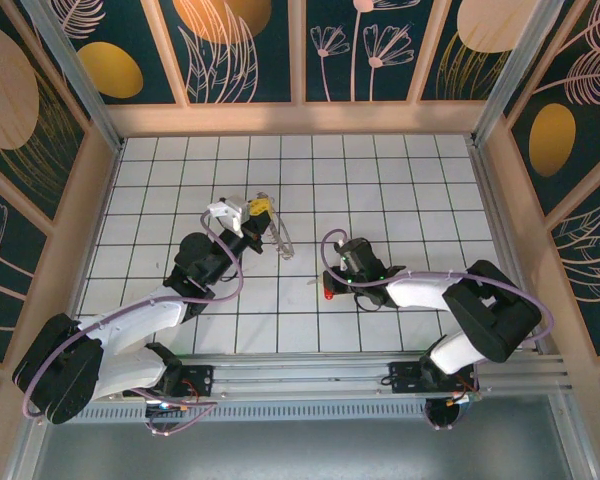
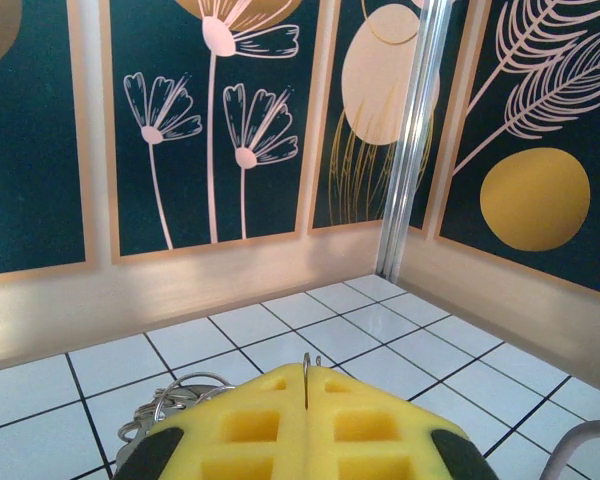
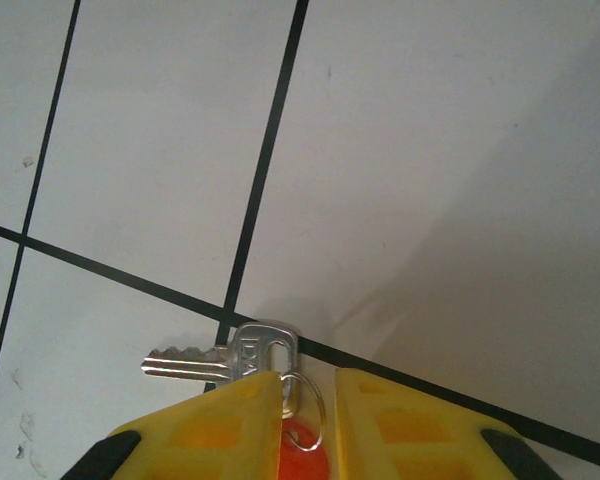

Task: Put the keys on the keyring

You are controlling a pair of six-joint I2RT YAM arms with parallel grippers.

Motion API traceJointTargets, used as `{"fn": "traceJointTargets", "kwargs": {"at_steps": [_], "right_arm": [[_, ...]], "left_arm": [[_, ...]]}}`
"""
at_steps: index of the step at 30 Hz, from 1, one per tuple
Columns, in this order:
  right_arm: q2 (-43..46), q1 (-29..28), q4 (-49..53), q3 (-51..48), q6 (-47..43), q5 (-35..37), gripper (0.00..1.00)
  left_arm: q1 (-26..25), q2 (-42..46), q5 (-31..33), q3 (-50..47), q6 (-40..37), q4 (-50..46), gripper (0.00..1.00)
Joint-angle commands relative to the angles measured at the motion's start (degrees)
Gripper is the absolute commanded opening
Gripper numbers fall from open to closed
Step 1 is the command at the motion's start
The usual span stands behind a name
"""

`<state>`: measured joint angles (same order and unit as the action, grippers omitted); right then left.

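Observation:
The keys point(image 3: 263, 350) lie on the white tile floor: a silver key with its blade pointing left, a small split ring through its head and a red piece behind it. My right gripper point(image 3: 308, 377) is open around that ring; the left pad touches the key head, while the right pad stands clear. From above, the keys point(image 1: 328, 293) show as a red spot at the right gripper point(image 1: 333, 282). My left gripper point(image 2: 307, 372) is shut on the keyring, a thin wire held upright between the yellow pads, with loops point(image 2: 185, 379) to the left. The keyring point(image 1: 283, 243) hangs below the left gripper point(image 1: 262, 208).
Decorated panel walls enclose the tiled floor point(image 1: 400, 200) on three sides, with a metal post point(image 2: 412, 150) in the corner. About two tiles of floor separate the two grippers. The arm bases sit on the rail point(image 1: 310, 385) at the near edge.

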<state>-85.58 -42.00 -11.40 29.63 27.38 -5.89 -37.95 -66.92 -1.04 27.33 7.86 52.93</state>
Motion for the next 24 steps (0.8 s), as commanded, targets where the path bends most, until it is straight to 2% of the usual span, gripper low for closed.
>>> {"fn": "traceJointTargets", "kwargs": {"at_steps": [1, 15, 19, 24], "right_arm": [[-0.79, -0.24, -1.00, 1.39, 0.22, -1.01, 0.20], [0.67, -0.10, 0.34, 1.45, -0.53, 0.32, 0.00], [5.20, 1.65, 2.47, 2.01, -2.11, 1.92, 0.00], [14.48, 6.10, 2.65, 3.12, -4.76, 0.35, 0.00]], "left_arm": [[-0.10, 0.30, -0.81, 1.85, 0.76, 4.03, 0.00], [-0.10, 0.13, -0.98, 1.85, 0.84, 4.08, 0.00], [-0.10, 0.35, -1.48, 2.08, 0.80, 3.54, 0.00], [-0.08, 0.17, -3.79, 2.30, 0.26, 3.45, 0.00]]}}
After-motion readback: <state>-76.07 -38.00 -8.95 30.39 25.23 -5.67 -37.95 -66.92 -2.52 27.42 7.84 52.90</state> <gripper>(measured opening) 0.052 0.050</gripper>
